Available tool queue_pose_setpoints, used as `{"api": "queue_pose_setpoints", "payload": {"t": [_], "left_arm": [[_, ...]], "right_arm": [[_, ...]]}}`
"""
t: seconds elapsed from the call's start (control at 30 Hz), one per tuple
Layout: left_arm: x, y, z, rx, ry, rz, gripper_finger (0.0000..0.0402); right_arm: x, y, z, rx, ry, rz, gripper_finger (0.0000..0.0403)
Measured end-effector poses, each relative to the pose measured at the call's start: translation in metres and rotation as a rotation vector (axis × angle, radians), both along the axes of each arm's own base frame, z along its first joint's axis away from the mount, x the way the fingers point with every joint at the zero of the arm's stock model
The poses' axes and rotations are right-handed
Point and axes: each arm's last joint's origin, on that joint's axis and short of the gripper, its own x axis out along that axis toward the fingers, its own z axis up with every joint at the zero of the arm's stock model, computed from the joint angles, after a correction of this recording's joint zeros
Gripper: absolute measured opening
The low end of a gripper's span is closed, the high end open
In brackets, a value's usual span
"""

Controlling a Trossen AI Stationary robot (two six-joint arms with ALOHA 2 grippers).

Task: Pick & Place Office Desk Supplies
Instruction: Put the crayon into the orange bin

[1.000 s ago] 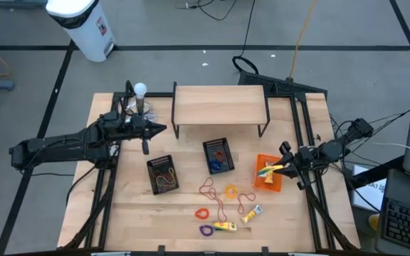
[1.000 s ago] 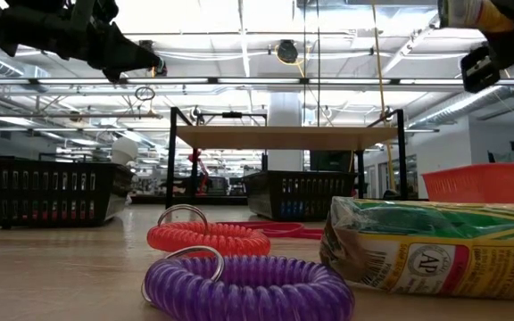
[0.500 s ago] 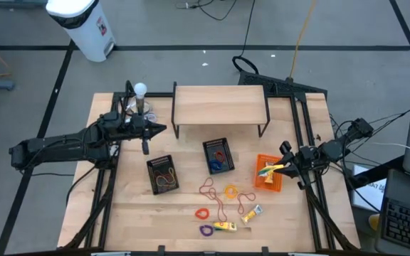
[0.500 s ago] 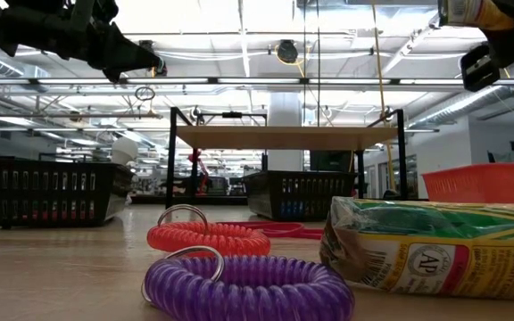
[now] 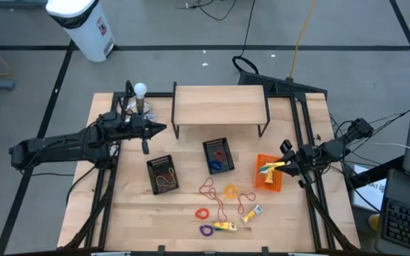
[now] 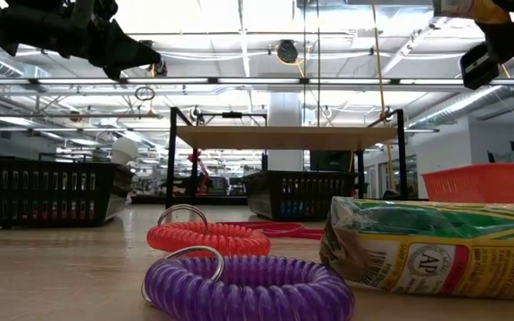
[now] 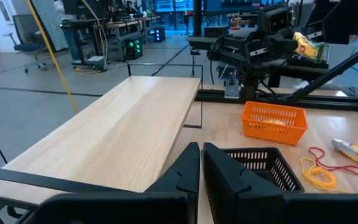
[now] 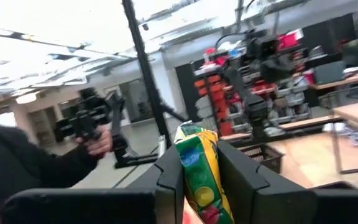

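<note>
Looking down from above, we cannot make out what fills the two black baskets: the left black basket [image 5: 162,174] shows only a tangle of reddish and pale yellow loops, and the middle black basket [image 5: 218,156] a red and blue jumble that we cannot count. The orange basket [image 5: 267,174] is partly covered by the right gripper [image 5: 279,168], which hovers over its rim clenched on a yellow packet [image 8: 199,174]; in the right wrist view the packet stands between the two fingers, with its lower end cut off by the picture's edge. The left gripper [image 7: 201,167] hangs with its fingers pressed together and nothing between them, above the table [image 5: 134,220] near the front left corner of the wooden shelf [image 5: 219,105]. Just behind it stands the white ball-topped stand [image 5: 140,97], half hidden by the arm. Loose on the table in front of the baskets we count about five loops: a red loop [image 5: 203,212], a purple loop [image 5: 206,230], a yellow loop [image 5: 230,191], a thin red loop [image 5: 212,192] and an orange loop [image 5: 245,206] whose outline is hard to follow. Beside them lie two yellow packets, one [image 5: 225,226] next to the purple loop and one [image 5: 252,212] touching the orange loop. In the low view the nearest of them [image 6: 435,245] fills the foreground and is cut off at the right edge.
</note>
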Motion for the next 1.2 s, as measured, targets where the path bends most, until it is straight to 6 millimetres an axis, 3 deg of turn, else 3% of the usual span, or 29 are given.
{"api": "queue_pose_setpoints", "payload": {"t": [0.2,0.5,0.77,1.0,1.2], "left_arm": [[0.0,0.0,0.0,-0.024,-0.005,0.002,0.0024],[0.0,0.0,-0.001,-0.033,-0.001,0.003,0.0024],[0.0,0.0,-0.001,-0.033,-0.001,0.003,0.0024],[0.001,0.001,-0.001,-0.031,0.002,0.026,0.0024],[0.0,0.002,-0.001,-0.027,-0.002,0.066,0.0024]], "right_arm": [[0.001,0.0,0.0,-0.072,0.093,-0.011,0.0061],[-0.003,-0.004,0.061,-0.127,0.18,-0.043,0.0059],[-0.004,-0.007,0.11,-0.178,0.445,-0.141,0.0057],[0.004,-0.005,0.132,-0.17,0.669,-0.16,0.006],[0.015,-0.001,0.133,-0.137,0.9,-0.144,0.0058]]}}
